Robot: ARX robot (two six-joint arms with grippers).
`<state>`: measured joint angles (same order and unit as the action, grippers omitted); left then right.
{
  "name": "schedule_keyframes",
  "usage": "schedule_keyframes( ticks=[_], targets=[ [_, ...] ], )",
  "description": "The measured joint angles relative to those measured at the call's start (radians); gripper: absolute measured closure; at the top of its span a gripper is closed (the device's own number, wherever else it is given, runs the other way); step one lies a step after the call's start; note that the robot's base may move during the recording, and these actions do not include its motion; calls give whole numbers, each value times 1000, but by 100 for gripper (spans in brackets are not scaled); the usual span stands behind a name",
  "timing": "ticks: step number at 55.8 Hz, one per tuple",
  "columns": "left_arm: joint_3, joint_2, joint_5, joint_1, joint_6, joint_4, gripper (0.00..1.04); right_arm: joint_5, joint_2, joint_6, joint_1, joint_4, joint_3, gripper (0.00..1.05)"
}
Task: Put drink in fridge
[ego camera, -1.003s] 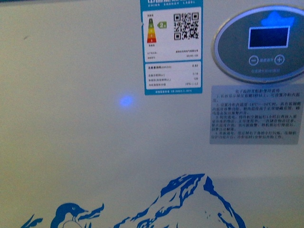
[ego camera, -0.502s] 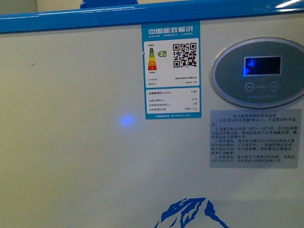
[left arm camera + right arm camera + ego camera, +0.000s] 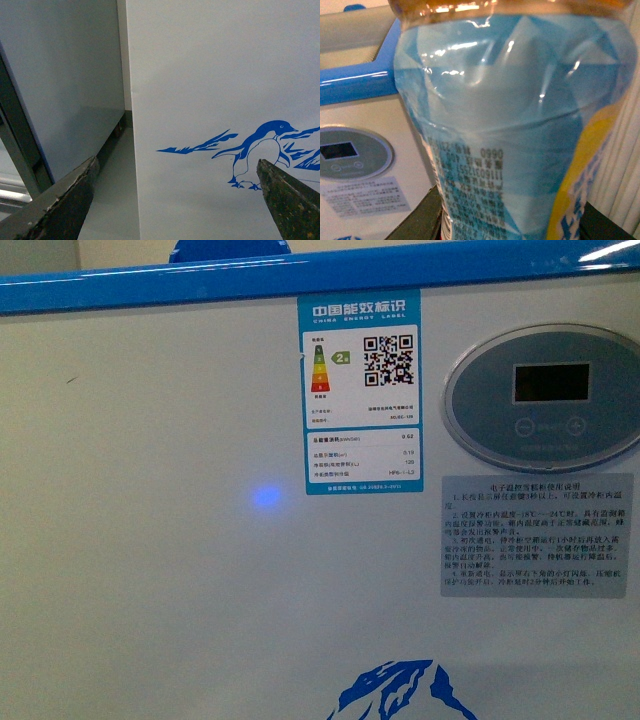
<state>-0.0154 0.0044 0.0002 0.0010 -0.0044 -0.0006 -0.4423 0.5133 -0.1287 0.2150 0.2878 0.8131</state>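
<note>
the drink (image 3: 510, 125) is gripped by the right gripper (image 3: 512, 225), just outside the fridge (image 3: 150, 540), near its blue rim (image 3: 200, 285). the left gripper (image 3: 176, 167) is spread wide, empty. the drink should be raised clear of the rim before being carried inward.

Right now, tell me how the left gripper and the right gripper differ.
The left gripper is open and empty; the right gripper is shut on the drink. The left gripper faces the penguin picture on the fridge; the right gripper faces its blue rim and control panel. Both have dark fingers.
</note>
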Motion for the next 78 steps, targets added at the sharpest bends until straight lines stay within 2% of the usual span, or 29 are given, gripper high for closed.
schedule_keyframes(
  ticks=[27,78],
  targets=[
    [0,0,0,0,0,0,8,-303,-51,45,149,-153,-174,65],
    [0,0,0,0,0,0,8,-317,-57,51,161,-157,-189,65]
  ],
)
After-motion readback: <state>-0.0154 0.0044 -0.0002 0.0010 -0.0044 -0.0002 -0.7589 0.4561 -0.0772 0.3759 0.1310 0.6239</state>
